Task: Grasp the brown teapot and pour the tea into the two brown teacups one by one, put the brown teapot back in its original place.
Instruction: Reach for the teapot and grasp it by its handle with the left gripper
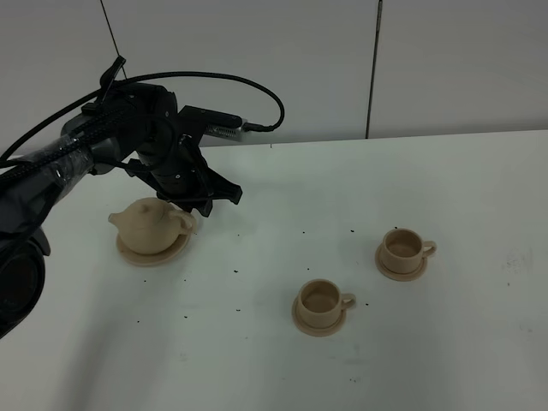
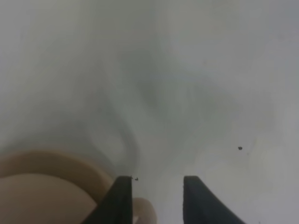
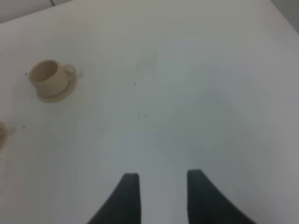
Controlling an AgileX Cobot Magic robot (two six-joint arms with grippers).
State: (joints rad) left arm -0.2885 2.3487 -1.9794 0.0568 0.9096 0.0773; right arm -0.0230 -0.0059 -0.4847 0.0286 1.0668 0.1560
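The brown teapot point(image 1: 152, 224) stands upright on its wide saucer, the original place point(image 1: 145, 255), at the left of the table. My left gripper point(image 1: 195, 205) hovers at the teapot's handle side. In the left wrist view the gripper point(image 2: 158, 179) stands open, with the handle point(image 2: 145, 211) between the fingers, next to one finger and apart from the other. The two brown teacups point(image 1: 323, 298) point(image 1: 402, 247) sit on their saucers right of centre. No tea is visible. My right gripper point(image 3: 162, 177) is open over bare table, with one teacup point(image 3: 49, 77) far off.
The white table point(image 1: 282, 360) carries small dark specks point(image 1: 351, 230) between the teapot and the cups. A grey wall runs behind the table's far edge. The left arm's cable point(image 1: 248, 86) loops above the table.
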